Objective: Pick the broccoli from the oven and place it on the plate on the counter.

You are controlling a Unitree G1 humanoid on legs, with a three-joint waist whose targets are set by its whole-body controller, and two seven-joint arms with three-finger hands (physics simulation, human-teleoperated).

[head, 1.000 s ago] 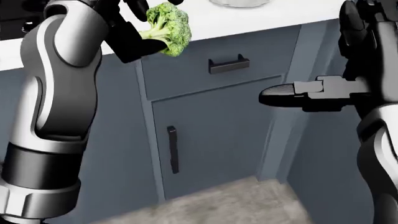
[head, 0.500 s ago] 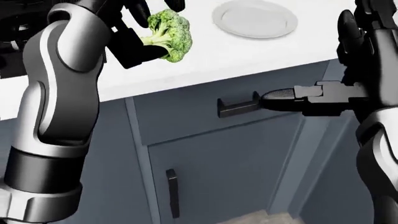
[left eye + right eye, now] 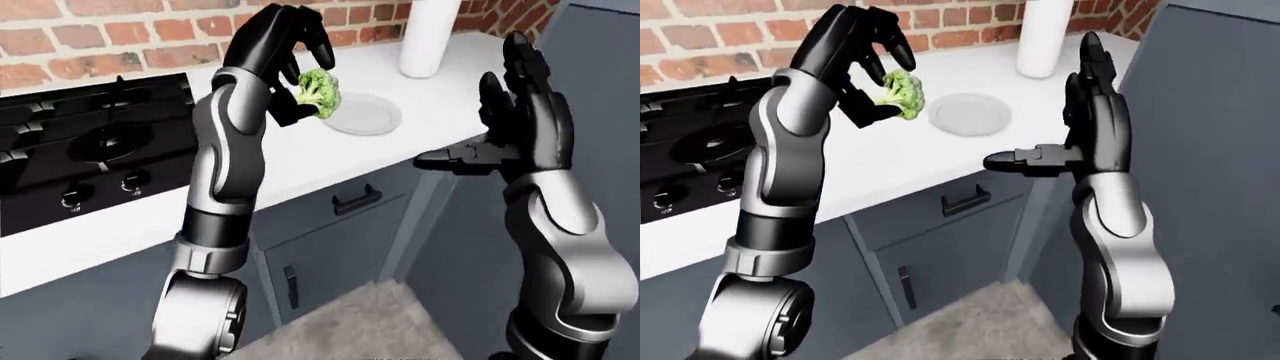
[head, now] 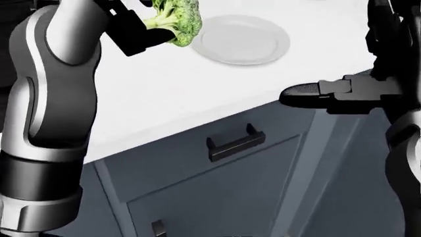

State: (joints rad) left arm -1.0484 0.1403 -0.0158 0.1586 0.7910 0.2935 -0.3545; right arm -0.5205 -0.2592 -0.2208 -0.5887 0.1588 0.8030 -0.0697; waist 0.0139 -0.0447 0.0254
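Note:
My left hand [image 3: 290,75] is raised over the white counter [image 3: 280,161] and shut on a green broccoli floret [image 3: 319,91], also seen in the head view as broccoli [image 4: 174,19]. The broccoli hangs just left of a white plate [image 3: 362,115], which lies flat on the counter; in the head view the plate [image 4: 241,39] is at the top middle. My right hand [image 3: 500,127] is held open, fingers spread upward, thumb pointing left, to the right of the plate and off the counter's edge. It holds nothing.
A black cooktop with knobs [image 3: 85,154] is set in the counter at the left. A white cylinder [image 3: 428,34] stands past the plate against the brick wall. Grey drawer and door with black handles [image 3: 355,200] sit below; a tall grey panel [image 3: 1210,135] is at the right.
I have moved forward, so the counter and plate have slid down in the head view. My left hand has carried the broccoli closer to the plate. The right hand stays open.

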